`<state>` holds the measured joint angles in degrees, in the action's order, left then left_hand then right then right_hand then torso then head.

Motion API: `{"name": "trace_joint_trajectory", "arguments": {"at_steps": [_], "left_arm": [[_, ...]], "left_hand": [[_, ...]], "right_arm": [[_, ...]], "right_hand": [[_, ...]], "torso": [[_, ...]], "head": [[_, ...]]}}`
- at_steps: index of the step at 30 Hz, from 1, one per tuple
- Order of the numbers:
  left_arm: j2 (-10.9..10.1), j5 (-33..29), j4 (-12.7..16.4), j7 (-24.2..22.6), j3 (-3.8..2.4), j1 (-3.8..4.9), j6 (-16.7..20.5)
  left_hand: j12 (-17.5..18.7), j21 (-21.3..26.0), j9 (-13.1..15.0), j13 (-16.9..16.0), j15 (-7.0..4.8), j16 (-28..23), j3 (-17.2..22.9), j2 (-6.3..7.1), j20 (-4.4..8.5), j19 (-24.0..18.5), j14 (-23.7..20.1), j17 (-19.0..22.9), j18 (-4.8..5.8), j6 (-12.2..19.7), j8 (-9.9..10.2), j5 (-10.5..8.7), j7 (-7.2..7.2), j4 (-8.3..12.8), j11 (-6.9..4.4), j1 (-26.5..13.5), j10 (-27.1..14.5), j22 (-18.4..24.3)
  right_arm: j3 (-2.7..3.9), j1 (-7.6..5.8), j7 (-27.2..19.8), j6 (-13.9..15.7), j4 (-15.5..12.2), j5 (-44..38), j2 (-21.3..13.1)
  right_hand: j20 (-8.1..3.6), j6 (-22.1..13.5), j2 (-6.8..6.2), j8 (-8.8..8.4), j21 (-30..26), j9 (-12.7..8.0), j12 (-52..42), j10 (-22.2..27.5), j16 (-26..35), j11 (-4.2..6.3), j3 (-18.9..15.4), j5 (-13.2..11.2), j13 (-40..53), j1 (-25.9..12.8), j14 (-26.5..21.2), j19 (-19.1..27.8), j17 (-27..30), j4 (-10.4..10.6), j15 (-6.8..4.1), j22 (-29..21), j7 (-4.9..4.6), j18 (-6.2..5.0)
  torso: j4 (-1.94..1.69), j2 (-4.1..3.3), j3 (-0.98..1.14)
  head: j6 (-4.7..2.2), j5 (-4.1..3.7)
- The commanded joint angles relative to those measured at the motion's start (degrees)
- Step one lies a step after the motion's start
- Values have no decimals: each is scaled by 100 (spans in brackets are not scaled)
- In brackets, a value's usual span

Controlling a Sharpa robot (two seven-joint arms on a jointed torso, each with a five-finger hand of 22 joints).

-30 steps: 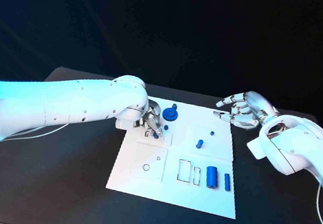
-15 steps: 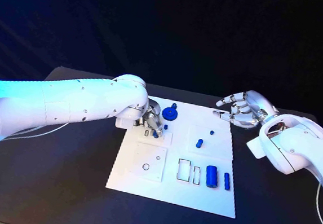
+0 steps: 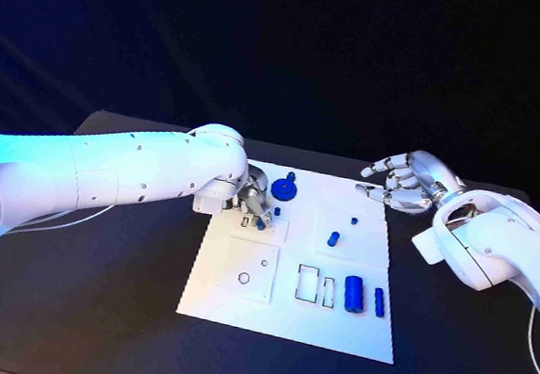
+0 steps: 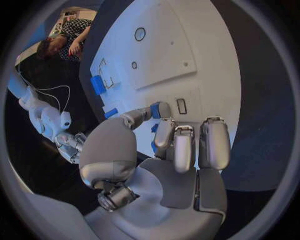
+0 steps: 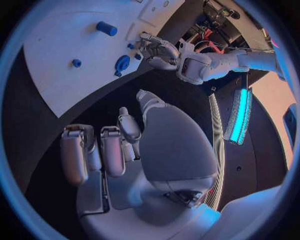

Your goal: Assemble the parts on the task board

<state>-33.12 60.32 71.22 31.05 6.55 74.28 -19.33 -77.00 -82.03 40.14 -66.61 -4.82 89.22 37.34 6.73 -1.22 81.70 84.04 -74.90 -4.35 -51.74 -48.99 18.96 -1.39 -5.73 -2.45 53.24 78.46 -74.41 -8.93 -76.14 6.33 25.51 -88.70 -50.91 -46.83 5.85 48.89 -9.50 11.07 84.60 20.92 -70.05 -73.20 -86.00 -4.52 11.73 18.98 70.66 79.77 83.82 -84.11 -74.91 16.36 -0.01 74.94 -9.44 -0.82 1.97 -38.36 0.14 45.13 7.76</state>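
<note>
Nothing moved: left robot hand still pinches part.

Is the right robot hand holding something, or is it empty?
Empty. The right robot hand hangs beside the white board, fingers curled around nothing.

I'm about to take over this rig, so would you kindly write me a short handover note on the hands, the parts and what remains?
Left hand: just above the task board at its far left corner, fingers closed around a small blue part.
Right hand: raised off the board's far right corner, fingers curled, holding nothing.
Parts: round blue piece near the far edge; small peg and a tiny stud mid-board; blue cylinder and thin bar at the near right.
Done: cannot tell what is seated.
Left: the white slots beside the cylinder look unfilled; the loose parts are still to be placed.
</note>
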Motion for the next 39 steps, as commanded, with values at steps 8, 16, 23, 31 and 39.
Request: {"name": "trace_joint_trajectory", "arguments": {"at_steps": [8,16,23,31,39], "left_arm": [[19,24,-34,21,50,-74,-219],[-13,58,-17,13,49,-75,-214],[-55,64,36,-2,45,-77,-161],[-148,60,133,-20,9,-79,-46],[-290,-45,272,-46,-158,-75,214]], "left_hand": [[-39,-27,-13,-11,-52,33,-70,49,12,46,571,-1425,104,32,21,-23,3,-37,7,-27,25,-11],[-32,-25,-82,-35,-50,35,-607,169,12,52,572,-1428,106,-3,12,-71,-1,-388,9,-137,29,-23],[-3,-9,-165,-41,-55,29,-1354,248,15,48,568,-1415,102,-8,-17,-1526,9,-1031,3,-56,20,-19],[2,-9,-175,-41,-56,29,-1466,237,16,50,569,-1416,103,-10,-28,-1581,8,-1101,4,-79,18,-23],[119,5,-185,148,-54,-24,-1525,232,15,39,539,-1313,98,58,-13,-1570,-8,-1081,15,-3,-94,-1]], "right_arm": [[0,3,-44,-42,-10,-90,1],[0,3,-45,-43,-5,-96,-2],[0,3,-47,-41,6,-134,2],[0,4,-50,-41,22,-144,8],[0,6,-58,-37,73,-145,17]], "right_hand": [[0,40,-19,30,-28,-5,31,14,35,15,16,22,-4,-47,454,-352,-875,-1,-3,1216,10,-52],[-1,40,-30,33,-27,-8,30,13,38,16,35,23,-5,-41,453,-353,-871,-8,-4,1217,11,-51],[-1,40,-30,33,-27,-8,30,13,38,16,35,23,-5,-41,453,-353,-871,-8,-4,1217,11,-51],[-1,40,-30,33,-27,-8,30,13,38,16,35,23,-5,-41,453,-353,-871,-8,-4,1217,11,-51],[-1,40,-30,33,-27,-8,30,13,38,16,35,23,-5,-41,453,-353,-871,-8,-4,1217,11,-51]], "torso": [[1,1,-4],[-1,1,-7],[1,1,-9],[0,0,-6],[-4,6,-6]], "head": [[-2,-2],[-8,1],[-17,1],[-22,-1],[-66,-19]]}}
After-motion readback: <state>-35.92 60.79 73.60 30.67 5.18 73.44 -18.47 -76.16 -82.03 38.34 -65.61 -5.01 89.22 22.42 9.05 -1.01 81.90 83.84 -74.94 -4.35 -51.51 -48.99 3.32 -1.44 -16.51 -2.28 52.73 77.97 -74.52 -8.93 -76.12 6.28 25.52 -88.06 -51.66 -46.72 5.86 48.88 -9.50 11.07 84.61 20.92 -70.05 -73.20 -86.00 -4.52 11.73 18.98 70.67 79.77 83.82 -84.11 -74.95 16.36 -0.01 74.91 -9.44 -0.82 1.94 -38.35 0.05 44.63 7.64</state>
